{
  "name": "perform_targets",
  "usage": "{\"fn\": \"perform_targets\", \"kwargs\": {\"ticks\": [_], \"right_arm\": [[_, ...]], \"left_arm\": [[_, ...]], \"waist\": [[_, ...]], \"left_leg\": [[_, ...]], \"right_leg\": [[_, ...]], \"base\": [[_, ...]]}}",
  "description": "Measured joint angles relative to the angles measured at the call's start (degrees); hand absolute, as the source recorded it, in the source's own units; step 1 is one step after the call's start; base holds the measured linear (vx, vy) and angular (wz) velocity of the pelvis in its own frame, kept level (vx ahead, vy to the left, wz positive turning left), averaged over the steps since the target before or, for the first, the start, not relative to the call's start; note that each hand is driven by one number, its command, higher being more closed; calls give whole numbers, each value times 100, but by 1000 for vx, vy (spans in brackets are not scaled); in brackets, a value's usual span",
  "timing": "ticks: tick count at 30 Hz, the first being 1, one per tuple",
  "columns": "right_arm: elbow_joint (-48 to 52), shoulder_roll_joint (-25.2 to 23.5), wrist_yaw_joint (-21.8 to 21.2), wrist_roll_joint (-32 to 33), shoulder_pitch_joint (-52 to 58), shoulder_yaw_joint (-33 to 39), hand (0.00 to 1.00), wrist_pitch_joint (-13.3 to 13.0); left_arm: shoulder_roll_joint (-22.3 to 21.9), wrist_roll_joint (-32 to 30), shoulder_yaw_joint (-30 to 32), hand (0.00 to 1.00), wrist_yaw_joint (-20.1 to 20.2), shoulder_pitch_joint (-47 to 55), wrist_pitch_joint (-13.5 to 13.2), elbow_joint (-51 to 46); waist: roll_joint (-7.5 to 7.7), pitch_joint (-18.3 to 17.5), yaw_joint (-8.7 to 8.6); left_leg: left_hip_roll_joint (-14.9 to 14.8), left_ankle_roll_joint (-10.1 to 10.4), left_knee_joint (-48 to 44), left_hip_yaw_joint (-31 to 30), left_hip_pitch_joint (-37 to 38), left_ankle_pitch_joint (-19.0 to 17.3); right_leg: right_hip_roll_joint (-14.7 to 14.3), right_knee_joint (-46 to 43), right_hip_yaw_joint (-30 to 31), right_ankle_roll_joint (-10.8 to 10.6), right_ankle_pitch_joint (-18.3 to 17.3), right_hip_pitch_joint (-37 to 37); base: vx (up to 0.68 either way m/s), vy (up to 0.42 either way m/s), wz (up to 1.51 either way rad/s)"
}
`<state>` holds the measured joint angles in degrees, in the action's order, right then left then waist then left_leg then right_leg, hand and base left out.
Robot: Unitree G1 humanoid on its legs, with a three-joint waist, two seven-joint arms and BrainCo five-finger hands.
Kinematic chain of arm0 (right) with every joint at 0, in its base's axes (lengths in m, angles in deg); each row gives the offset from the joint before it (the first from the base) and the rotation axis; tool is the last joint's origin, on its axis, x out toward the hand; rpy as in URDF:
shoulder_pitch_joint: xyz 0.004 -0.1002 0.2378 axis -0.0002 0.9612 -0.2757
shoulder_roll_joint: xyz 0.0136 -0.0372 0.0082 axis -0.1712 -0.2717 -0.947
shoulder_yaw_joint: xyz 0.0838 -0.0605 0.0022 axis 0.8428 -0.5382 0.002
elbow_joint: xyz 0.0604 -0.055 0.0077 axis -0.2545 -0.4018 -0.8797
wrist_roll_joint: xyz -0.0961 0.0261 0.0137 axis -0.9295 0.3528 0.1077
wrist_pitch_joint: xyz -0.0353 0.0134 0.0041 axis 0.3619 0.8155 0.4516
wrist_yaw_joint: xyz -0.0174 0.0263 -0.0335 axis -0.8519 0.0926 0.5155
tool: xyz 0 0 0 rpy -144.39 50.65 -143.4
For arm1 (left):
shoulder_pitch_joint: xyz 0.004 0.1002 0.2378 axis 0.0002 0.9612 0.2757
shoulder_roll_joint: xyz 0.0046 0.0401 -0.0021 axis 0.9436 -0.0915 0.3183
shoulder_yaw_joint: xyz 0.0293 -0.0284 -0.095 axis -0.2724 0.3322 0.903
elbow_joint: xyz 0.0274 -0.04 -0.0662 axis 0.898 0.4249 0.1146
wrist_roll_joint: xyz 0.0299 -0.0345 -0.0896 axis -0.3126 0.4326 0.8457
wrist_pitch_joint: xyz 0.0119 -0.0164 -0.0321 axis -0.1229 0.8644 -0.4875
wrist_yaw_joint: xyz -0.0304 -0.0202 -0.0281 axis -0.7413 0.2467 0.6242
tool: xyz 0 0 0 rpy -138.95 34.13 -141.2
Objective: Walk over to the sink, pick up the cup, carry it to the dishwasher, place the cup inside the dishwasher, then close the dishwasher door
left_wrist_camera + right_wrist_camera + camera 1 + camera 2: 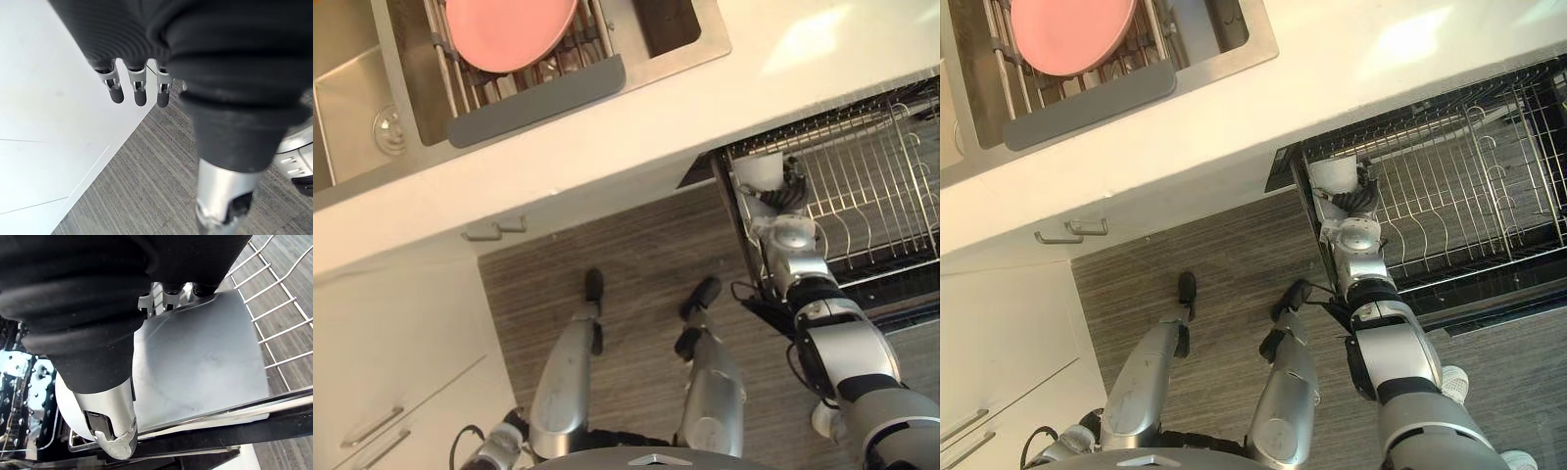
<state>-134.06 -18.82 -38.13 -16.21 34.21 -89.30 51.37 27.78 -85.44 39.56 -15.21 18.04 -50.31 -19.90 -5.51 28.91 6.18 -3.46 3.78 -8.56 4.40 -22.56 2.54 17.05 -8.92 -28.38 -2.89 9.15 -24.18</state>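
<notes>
White cup (1337,176) is in my right hand (1353,202), its fingers (171,290) opening on the far side and the thumb on the near side. I have it at the corner of the dishwasher rack (1474,186) nearest the sink (352,108), low among the wires; I cannot tell whether it rests on them. The rack is pulled out past the table (705,108) edge. My left hand (132,34) hangs beside a white cabinet front (44,122), fingers straight and loose, holding nothing. A pink plate (509,29) lies on the sink's drainer.
</notes>
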Motion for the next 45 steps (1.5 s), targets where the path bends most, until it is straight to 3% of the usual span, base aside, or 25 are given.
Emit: {"fn": "perform_targets", "kwargs": {"ticks": [6,9,14,17,20,22,25,31,33,36,39,43,45], "right_arm": [[52,-177,287,-598,32,-9,0,-15],[482,-272,398,-851,263,14,0,5],[1244,-332,377,-920,980,291,0,-30],[1950,-354,376,-793,1702,752,0,-210],[2957,-833,387,-554,2732,1305,0,-276],[3404,-1019,386,-515,3232,1436,0,-324],[4194,-1307,307,-312,4060,1563,0,-366],[5521,-1698,68,308,4613,2015,0,-333],[5982,-1721,-106,545,4716,2159,0,-300],[6710,-1711,-932,1230,4803,2380,0,-332],[7452,-1684,-2158,1879,4808,2225,0,-285],[7845,-1535,-3370,1913,4716,1928,0,97],[7843,-1402,-3475,1884,4640,1796,0,203]], "left_arm": [[-11,-3,25,0,-222,-65,-109,113],[-5,-132,153,0,-256,-64,-137,98],[131,-331,221,0,-258,68,-131,-103],[224,-325,229,0,-344,222,-129,-230],[317,-331,241,0,-551,485,-88,-338],[328,-341,278,0,-642,568,-65,-346],[319,-443,347,0,-753,816,55,-349],[309,-437,673,0,-782,883,111,-423],[308,-436,712,0,-787,890,113,-436],[264,-428,970,0,-766,926,155,-457],[214,-328,1304,0,-737,960,131,-458],[205,-201,1573,0,-759,1052,-21,-441],[207,-184,1583,0,-771,1070,-104,-396]], "waist": [[29,-5,1],[127,19,-24],[432,-13,-105],[663,-110,-206],[958,-459,-348],[1040,-637,-362],[1112,-1155,-432],[1080,-1654,-528],[1065,-1789,-599],[1052,-1962,-641],[1042,-2042,-704],[1108,-2191,-670],[1124,-2208,-673]], "left_leg": [[-29,63,391,-10,192,217],[-58,62,558,17,377,322],[-108,86,750,70,879,327],[-133,126,740,89,1046,270],[-196,153,675,126,1203,162],[-227,165,661,155,1334,97],[-236,164,690,225,1595,-16],[-211,193,761,416,1945,-168],[-215,171,769,470,2004,-229],[-239,168,803,633,2150,-273],[-256,177,897,741,2281,-273],[-306,209,969,720,2373,-210],[-308,194,970,660,2382,-199]], "right_leg": [[-22,-50,-30,21,-87,3],[-56,-44,-19,36,-89,91],[-118,1,4,-5,-157,491],[-178,108,-3,-20,-158,706],[-293,325,-21,-45,-129,962],[-358,476,-24,-66,-92,1149],[-465,908,-32,-131,51,1550],[-544,1364,88,-176,257,1977],[-545,1397,111,-185,246,2019],[-550,1398,269,-147,212,2023],[-559,1396,357,-146,212,2036],[-610,1391,283,-169,212,2113],[-608,1394,227,-162,205,2162]], "base": [[-10,-56,1],[20,-59,-5],[50,-38,-6],[50,-20,-5],[74,-28,-6],[72,-24,-9],[97,-12,-10],[36,6,-14],[-11,11,-18],[24,5,-29],[23,-4,-18],[53,-20,2],[45,-16,18]]}}
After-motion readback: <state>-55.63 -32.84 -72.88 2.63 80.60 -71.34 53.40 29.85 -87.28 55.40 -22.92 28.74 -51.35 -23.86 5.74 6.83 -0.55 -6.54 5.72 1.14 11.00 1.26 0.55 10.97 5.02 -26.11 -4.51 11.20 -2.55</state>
